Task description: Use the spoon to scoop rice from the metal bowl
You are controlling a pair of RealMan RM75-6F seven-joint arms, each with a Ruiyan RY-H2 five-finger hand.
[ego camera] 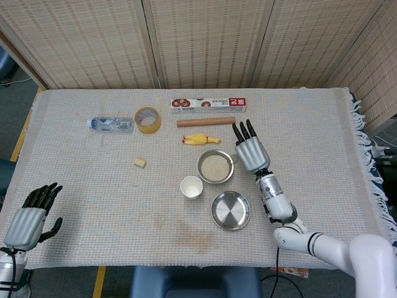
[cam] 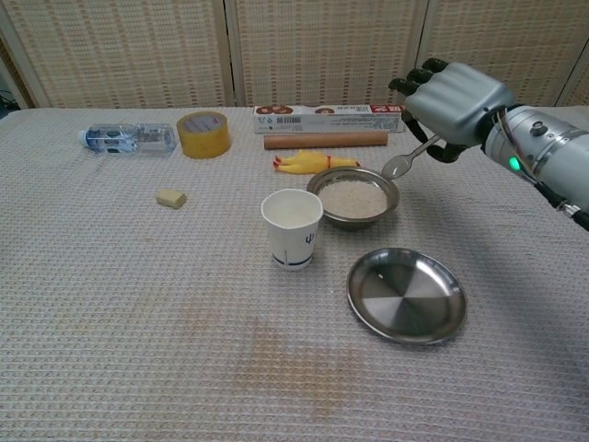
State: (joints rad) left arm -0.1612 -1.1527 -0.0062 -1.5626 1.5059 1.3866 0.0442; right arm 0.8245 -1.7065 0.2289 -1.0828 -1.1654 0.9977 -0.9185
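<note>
Left hand (ego camera: 28, 222) low at the near table corner, fingers apart, nothing held. Right hand (cam: 456, 99) raised, back turned upward, fingers curled around the spoon (cam: 405, 160). Spoon slanting down and leftward from that hand, small bowl empty, just above the right rim of the metal bowl (cam: 353, 198). White rice filling that shallow shiny bowl, left of and below the right hand.

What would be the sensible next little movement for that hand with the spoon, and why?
Probably lower and tip the spoon leftward into the rice. The right hand already holds it, with its empty scoop end hanging just above the right rim of the metal bowl, not yet touching the grains. The paper cup and empty metal plate stand close by, so a short, gentle dip seems safest.
</note>
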